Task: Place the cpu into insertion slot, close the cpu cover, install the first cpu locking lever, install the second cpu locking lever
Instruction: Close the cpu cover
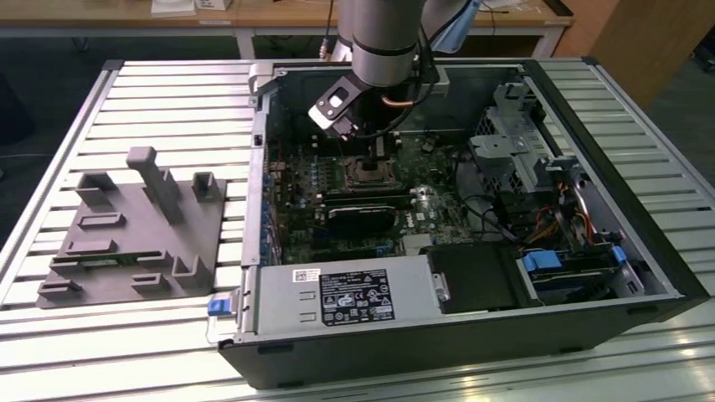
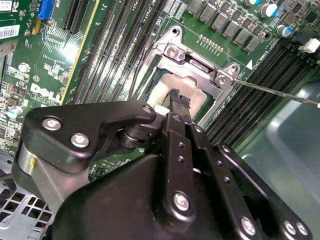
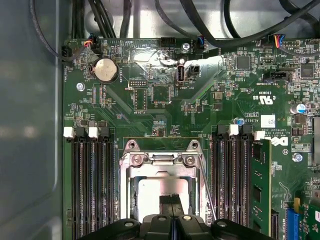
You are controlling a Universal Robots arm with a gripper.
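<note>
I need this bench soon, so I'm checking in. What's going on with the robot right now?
The robot arm is reaching into an open computer case, its shut gripper poised right over the pale cpu. The cpu lies in the insertion slot on the green board, with the cpu cover framing it. One thin locking lever sticks out sideways, apparently unlatched.

The arm (image 1: 380, 29) comes straight down from the top edge of the exterior view, its grey last link upright. The wrist (image 1: 383, 71) below it ends in dark fittings. The gripper (image 1: 376, 151) points straight down. In both wrist views its slim black fingers (image 2: 175, 120) are pressed together, with no gap at the tips.
</note>
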